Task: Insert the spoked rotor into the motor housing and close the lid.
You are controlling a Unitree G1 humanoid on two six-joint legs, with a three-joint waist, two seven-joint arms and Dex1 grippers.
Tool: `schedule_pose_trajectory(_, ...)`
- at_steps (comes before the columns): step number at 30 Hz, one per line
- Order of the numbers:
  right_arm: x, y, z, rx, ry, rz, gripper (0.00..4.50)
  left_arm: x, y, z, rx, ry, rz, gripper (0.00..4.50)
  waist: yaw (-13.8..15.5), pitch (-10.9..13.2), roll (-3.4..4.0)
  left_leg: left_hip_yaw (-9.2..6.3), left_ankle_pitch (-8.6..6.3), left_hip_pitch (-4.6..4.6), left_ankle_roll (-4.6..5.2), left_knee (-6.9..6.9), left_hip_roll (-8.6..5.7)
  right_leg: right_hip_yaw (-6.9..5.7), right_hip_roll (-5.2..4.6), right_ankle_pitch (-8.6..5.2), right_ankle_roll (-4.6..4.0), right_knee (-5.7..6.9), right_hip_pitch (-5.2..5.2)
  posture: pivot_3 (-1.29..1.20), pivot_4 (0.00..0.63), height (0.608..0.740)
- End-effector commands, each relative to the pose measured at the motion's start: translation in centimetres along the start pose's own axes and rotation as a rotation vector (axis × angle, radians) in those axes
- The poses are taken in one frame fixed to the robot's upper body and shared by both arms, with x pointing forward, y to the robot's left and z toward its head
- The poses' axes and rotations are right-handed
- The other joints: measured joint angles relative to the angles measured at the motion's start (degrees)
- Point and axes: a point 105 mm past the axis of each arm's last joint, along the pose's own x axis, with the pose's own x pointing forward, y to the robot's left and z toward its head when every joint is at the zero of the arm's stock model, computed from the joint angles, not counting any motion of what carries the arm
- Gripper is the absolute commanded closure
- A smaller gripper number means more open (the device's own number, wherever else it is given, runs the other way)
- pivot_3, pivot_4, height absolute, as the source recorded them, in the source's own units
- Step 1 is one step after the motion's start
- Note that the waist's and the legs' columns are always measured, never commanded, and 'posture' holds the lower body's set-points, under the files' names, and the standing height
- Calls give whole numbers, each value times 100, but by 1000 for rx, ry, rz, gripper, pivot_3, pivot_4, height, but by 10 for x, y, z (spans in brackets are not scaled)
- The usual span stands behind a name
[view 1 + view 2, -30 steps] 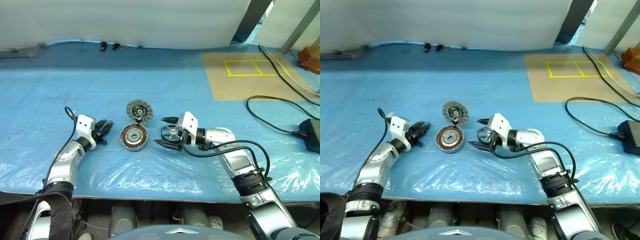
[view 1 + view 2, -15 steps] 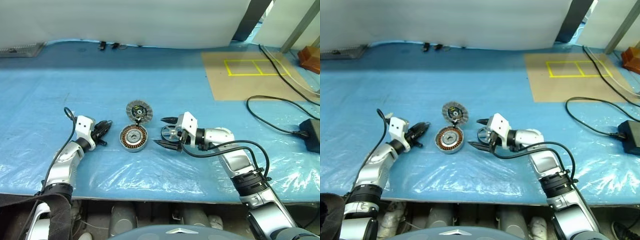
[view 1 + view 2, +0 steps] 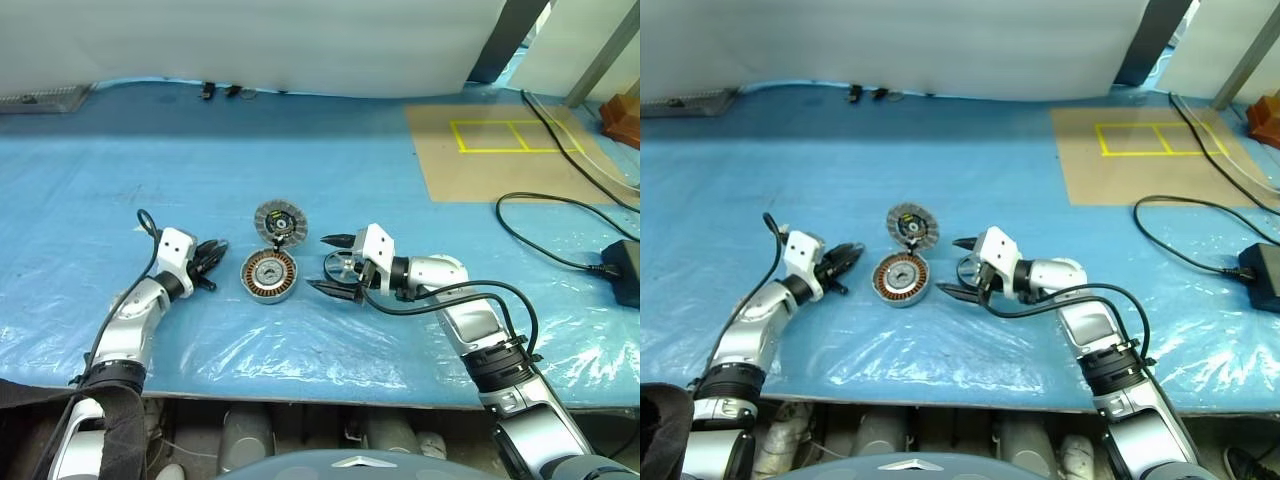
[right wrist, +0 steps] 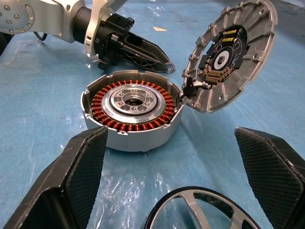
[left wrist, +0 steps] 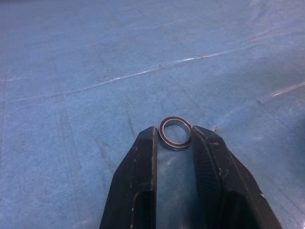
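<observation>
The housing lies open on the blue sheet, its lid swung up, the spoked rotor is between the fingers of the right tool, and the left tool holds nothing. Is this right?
Not quite: the left tool is not empty. The left wrist view shows a small metal ring pinched between its fingertips. The rest holds: housing open, lid swung up, rotor between the right tool's open fingers.

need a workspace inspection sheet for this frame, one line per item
Surface: blue plastic sheet over the table, wrinkled near the front edge.
Job's things: motor housing open, windings exposed; lid tilted up at its far rim; spoked rotor on the sheet between the right hand's fingers.
Clutter: brown board with yellow tape squares.
Hands: left hand pinches a small metal ring; right hand open.
Cables: black cable to a black box.
Surroundings: white backdrop.
</observation>
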Motion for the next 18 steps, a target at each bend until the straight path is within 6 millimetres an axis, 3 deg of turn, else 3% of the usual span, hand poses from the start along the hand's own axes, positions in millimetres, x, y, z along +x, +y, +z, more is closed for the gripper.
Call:
schedule_pose_trajectory(1,2,1,8,-22,-22,2,0,-3,2,-13,2,66,5,3360,-1,0,0,0,0,0,0,0,0,0,0,0,0,0,0,0,150,740)
schedule_pose_trajectory(14,3,1,5,-21,-13,4,0,-7,-2,-12,-58,66,-32,3360,-1,0,0,0,0,4,0,-1,0,0,0,0,0,-4,5,0,150,740)
schedule_pose_trajectory(18,4,2,5,-21,-14,6,0,-7,-3,-11,-59,69,-33,2563,-2,0,0,0,0,4,0,-4,0,0,0,0,0,-8,5,0,150,740)
